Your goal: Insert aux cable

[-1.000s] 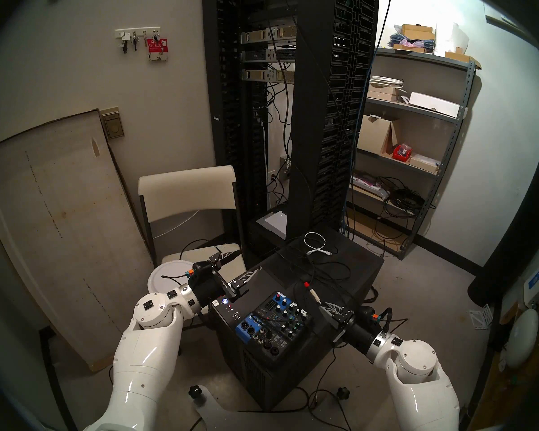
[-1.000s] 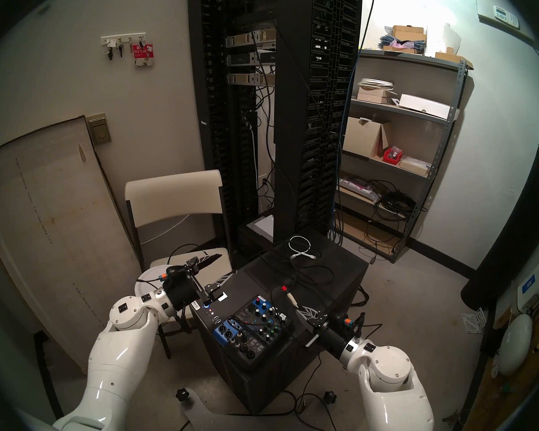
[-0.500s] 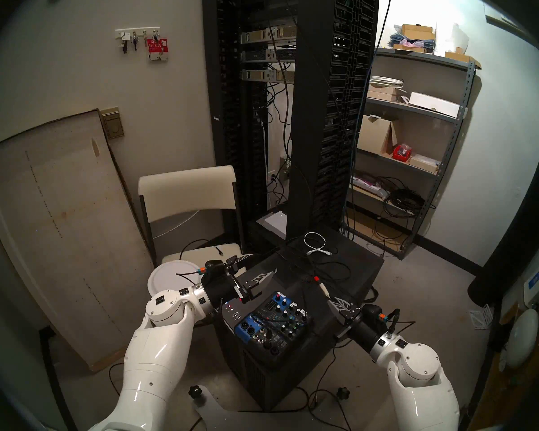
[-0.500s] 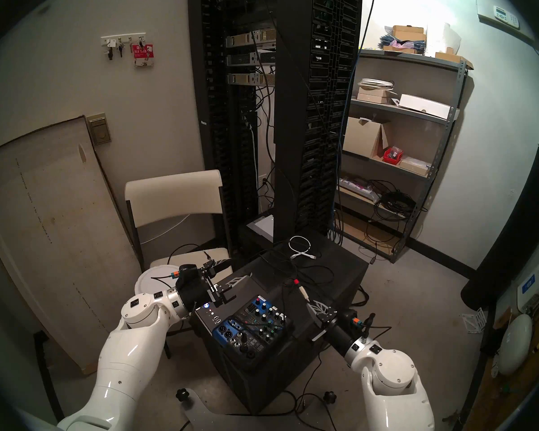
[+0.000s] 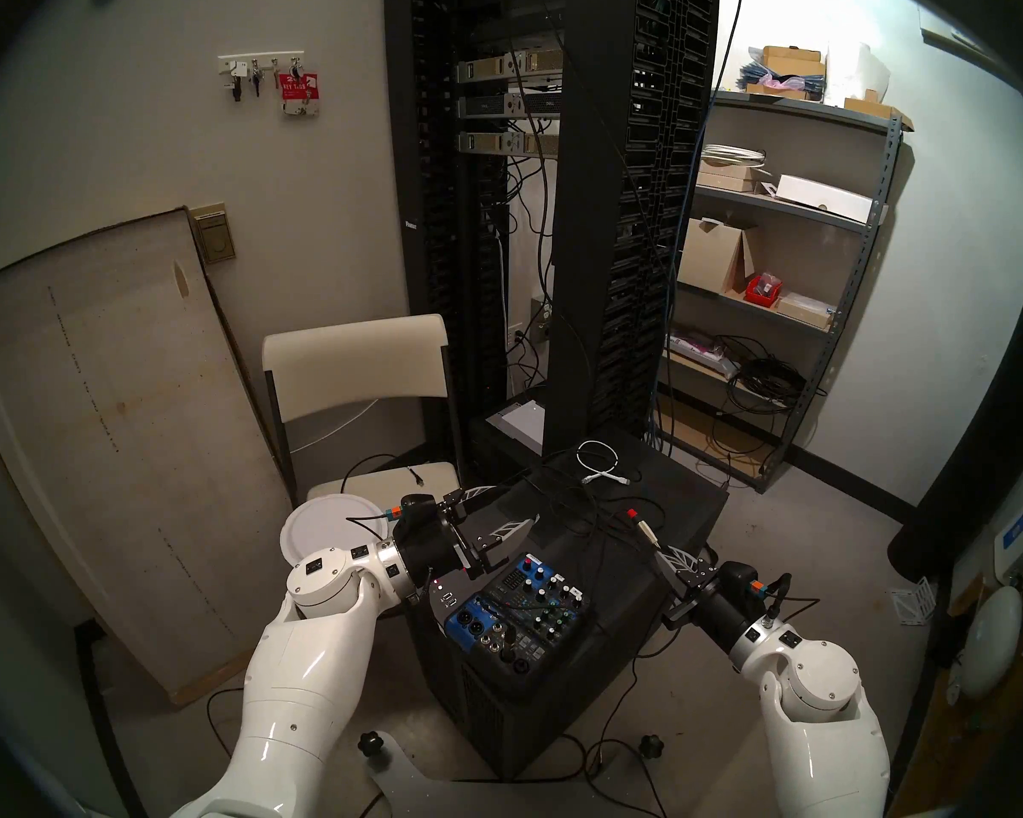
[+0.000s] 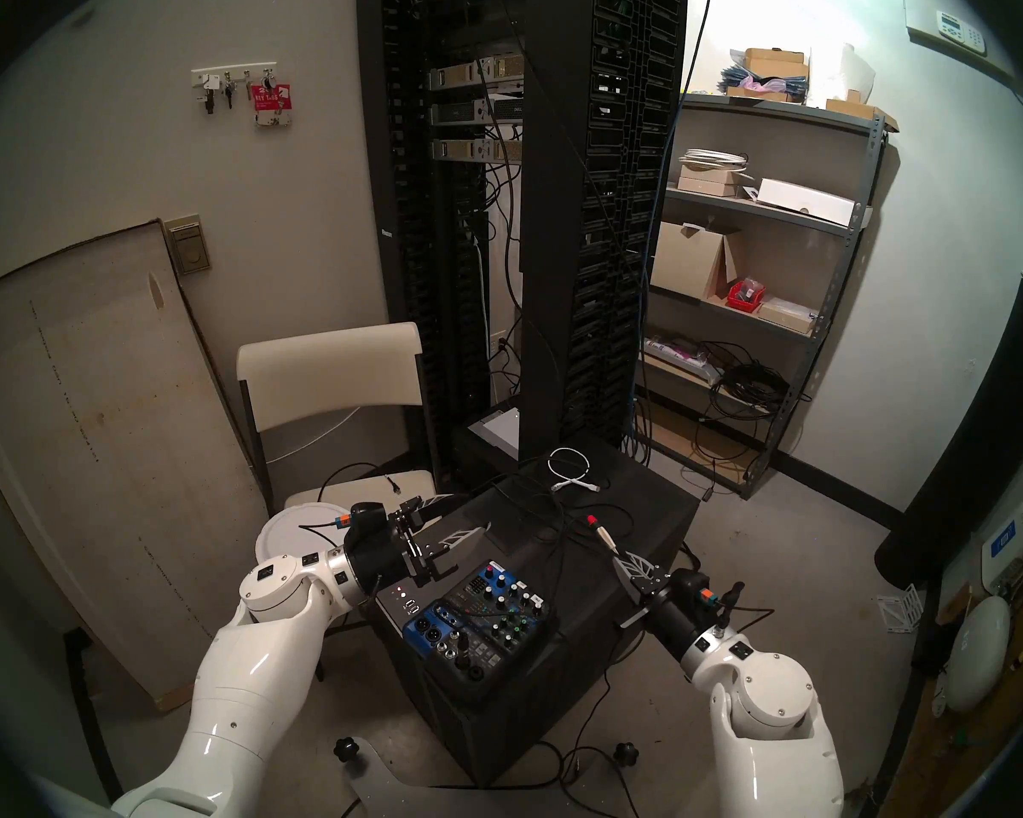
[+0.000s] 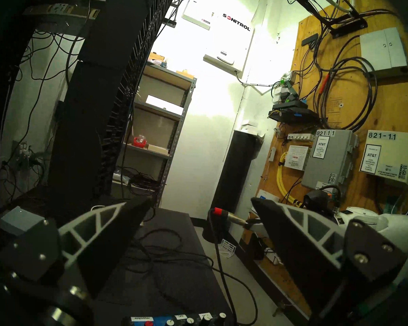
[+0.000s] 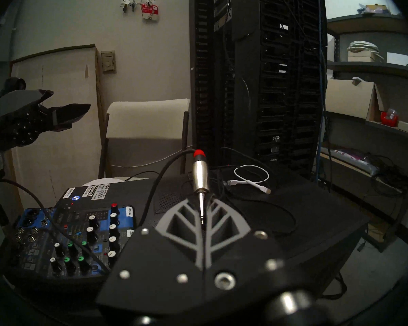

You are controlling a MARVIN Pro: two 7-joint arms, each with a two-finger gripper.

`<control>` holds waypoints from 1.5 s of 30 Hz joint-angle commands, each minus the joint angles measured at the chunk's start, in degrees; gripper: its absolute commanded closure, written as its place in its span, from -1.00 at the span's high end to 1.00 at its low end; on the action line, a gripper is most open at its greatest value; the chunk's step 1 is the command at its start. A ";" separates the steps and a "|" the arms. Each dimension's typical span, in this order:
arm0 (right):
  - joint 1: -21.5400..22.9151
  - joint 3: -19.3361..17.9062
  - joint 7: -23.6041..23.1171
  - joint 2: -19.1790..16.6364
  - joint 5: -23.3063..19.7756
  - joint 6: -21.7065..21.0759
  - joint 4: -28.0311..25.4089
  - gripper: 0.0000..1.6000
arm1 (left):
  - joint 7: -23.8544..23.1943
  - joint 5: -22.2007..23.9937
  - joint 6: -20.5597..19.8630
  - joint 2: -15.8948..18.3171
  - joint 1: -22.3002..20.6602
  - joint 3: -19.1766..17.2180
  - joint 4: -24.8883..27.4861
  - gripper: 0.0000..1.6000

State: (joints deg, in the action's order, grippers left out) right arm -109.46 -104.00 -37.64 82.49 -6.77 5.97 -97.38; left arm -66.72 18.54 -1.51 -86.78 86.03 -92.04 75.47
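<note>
Right claw (image 5: pixel 661 554) shifted right, pinching aux cable (image 5: pixel 644 527) by slim metal tip; left claw (image 5: pixel 512 506) wide

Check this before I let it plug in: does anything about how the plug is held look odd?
Yes. The right hand pinches the aux plug by its bare metal tip, so the silver barrel and red band point away from the hand. The end meant for a mixer jack is buried between the fingers.
</note>
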 commanded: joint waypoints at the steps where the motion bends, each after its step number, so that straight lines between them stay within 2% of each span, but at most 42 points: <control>1: 1.43 -0.57 -0.31 0.52 -1.89 0.32 -3.66 -1.00 | 0.13 0.68 0.18 -0.75 0.07 -0.27 0.82 1.00; 5: 2.18 -1.20 0.81 0.46 -1.13 0.26 -3.68 -1.00 | 0.21 0.54 0.31 -0.65 -0.06 -0.43 0.61 1.00; 16: 7.61 -2.73 3.88 -1.35 2.38 1.74 4.54 -1.00 | 0.45 0.16 0.60 -0.72 0.21 -0.97 1.01 1.00; 26: 10.25 -3.54 5.21 -1.88 4.03 3.03 8.63 -1.00 | 0.60 -0.02 0.92 -0.86 0.13 -1.02 0.81 1.00; 36: 13.41 -4.45 7.60 -1.84 6.07 6.46 13.63 -1.00 | 0.98 -0.06 1.08 -0.87 0.11 -1.11 0.77 1.00; 45: 16.90 -4.30 9.10 -1.24 6.32 8.83 15.53 -1.00 | 1.17 -0.08 1.26 -0.71 0.15 -1.26 0.58 1.00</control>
State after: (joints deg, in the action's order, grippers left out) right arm -97.48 -108.53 -29.84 80.80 0.13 11.87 -81.34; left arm -65.48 18.30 -0.38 -87.36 86.38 -93.26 75.47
